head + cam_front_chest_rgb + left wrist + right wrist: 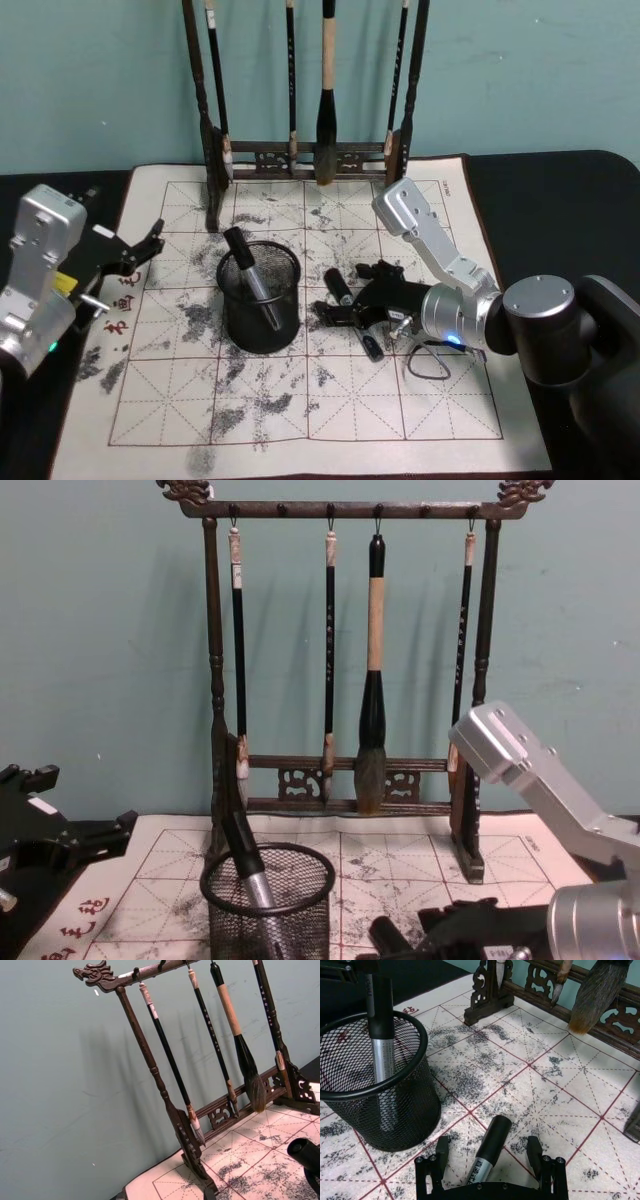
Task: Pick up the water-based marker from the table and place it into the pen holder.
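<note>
A water-based marker, black-capped with a silver barrel, lies flat on the table's whitish grid mat, just right of the pen holder. My right gripper is low over it and open. Its two fingers straddle the marker without touching. The black mesh pen holder stands upright with another marker leaning inside. My left gripper is parked open at the mat's left edge, holding nothing.
A tall dark wooden brush rack with several hanging brushes stands at the back of the mat. A thin cable loop lies on the mat by my right wrist. Grey ink stains cover the mat.
</note>
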